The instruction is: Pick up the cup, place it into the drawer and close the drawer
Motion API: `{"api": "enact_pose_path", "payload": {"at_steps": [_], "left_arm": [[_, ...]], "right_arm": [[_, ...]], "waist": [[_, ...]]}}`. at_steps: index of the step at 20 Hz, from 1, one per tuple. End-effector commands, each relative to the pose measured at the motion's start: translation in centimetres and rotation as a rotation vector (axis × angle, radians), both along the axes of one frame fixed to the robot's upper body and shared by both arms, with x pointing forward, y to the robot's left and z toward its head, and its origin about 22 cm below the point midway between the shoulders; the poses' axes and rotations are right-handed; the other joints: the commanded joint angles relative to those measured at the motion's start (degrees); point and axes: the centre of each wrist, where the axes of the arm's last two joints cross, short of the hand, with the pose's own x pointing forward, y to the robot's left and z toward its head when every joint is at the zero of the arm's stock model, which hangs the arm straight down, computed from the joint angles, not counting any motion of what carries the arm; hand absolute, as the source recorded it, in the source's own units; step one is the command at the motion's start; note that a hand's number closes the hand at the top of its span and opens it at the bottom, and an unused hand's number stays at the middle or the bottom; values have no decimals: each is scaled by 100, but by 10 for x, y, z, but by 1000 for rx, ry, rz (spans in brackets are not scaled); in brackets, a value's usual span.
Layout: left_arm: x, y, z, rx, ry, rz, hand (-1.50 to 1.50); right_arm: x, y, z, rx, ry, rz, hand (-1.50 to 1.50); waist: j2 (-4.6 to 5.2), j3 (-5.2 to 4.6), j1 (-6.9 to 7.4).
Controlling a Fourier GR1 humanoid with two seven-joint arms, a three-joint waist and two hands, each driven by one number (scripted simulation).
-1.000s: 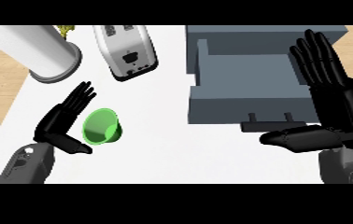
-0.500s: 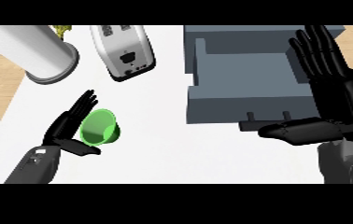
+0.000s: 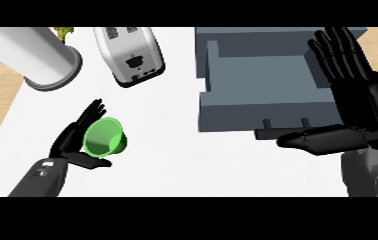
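The left hand (image 3: pixel 70 145), fingers straight, has come against the green cup (image 3: pixel 105 136) near the left edge of the tabletop (image 3: pixel 173 159), while the right hand (image 3: pixel 353 95) stays wide by the drawer (image 3: pixel 258 79).

A white surface (image 3: pixel 184 159) fills most of the view, evenly lit, with only soft shadows beneath what stands on it. Along its left edge runs a narrow strip of pale wood (image 3: pixel 6 91) (floor or a lower board, it cannot be told which). At the far left stands a tall white cylinder (image 3: pixel 40 59) with a grey rim. Near it, to the right, stands a silver toaster (image 3: pixel 131 54), dark slots on top. Behind the cylinder a small yellow-green thing (image 3: pixel 63 31) peeks out, too little showing to name.
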Motion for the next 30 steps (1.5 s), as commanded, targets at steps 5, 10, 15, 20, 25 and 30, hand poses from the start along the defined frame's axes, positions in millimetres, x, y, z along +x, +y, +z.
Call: {"api": "enact_pose_path", "payload": {"at_steps": [5, 10, 15, 20, 25, 30], "left_arm": [[2, -16, -7, -121, -81, -64, -150], [-2, -36, -18, -140, -95, -129, -150], [-2, -42, -21, -229, -41, -157, -150], [13, -57, -12, -253, -156, -200, 150], [12, -61, -11, -76, -355, -62, 150], [10, -84, -20, -133, -415, 251, 150]], "right_arm": [[-5, -12, 4, -12, 3, 35, -150], [-1, -14, 7, -9, 15, 0, -150], [2, -6, -1, -8, 5, -8, -150], [-1, -15, 8, -31, -4, -9, -150], [3, -12, 10, -11, -10, -23, -150], [1, -18, -3, -1, 26, -20, -150]], "waist": [[22, -8, -102], [-11, 3, 6], [32, -9, -38], [6, -9, -44], [5, -4, 4], [-2, 1, 42]]}}
